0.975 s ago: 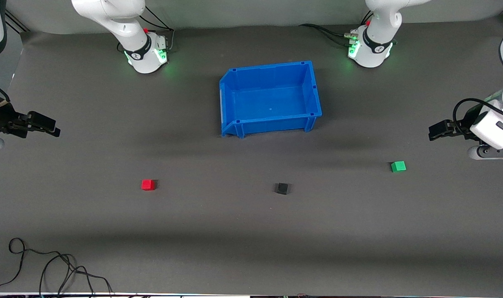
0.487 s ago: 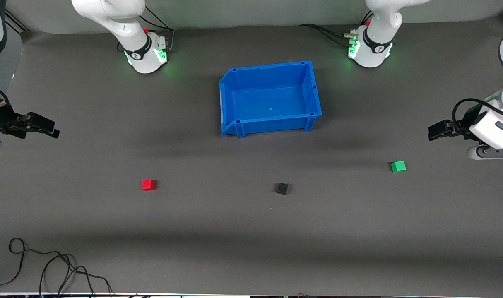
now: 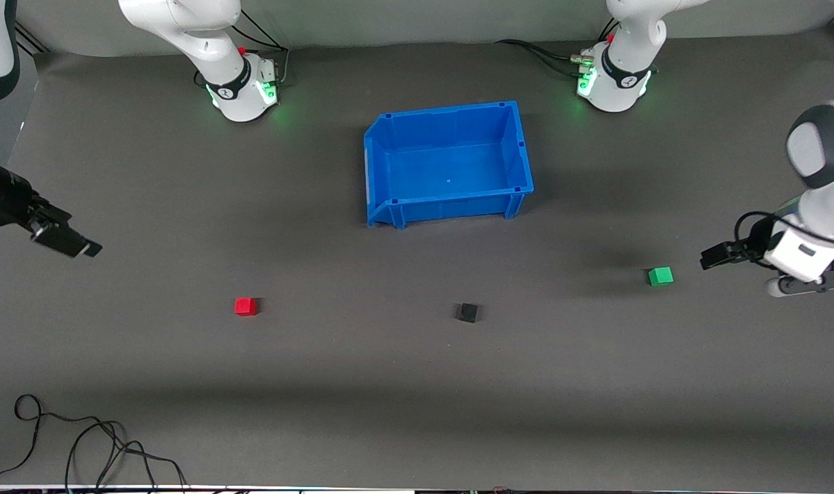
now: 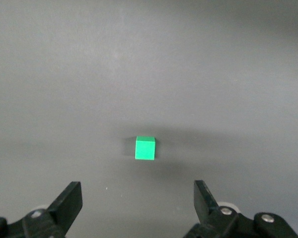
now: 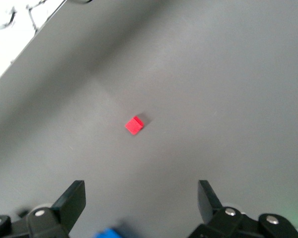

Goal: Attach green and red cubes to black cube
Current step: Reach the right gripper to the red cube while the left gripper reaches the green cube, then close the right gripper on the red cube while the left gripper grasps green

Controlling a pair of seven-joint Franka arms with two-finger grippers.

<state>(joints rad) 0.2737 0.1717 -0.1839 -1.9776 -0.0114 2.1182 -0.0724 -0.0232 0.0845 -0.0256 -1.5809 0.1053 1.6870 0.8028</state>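
Observation:
The black cube [image 3: 467,313] sits on the grey mat, nearer the front camera than the blue bin. The green cube [image 3: 660,276] lies toward the left arm's end of the table; it also shows in the left wrist view [image 4: 145,148]. The red cube [image 3: 246,306] lies toward the right arm's end; it also shows in the right wrist view [image 5: 134,125]. My left gripper [image 3: 710,258] is open and empty, in the air beside the green cube. My right gripper [image 3: 77,245] is open and empty, in the air over the mat at the right arm's end, apart from the red cube.
An open blue bin [image 3: 519,147] stands mid-table between the arm bases and the cubes, nothing inside. A loose black cable [image 3: 80,446] lies at the front edge toward the right arm's end.
Both arms have swung. The left gripper has come lower and closer to the green cube. The right gripper has turned toward the red cube. The cubes have not moved.

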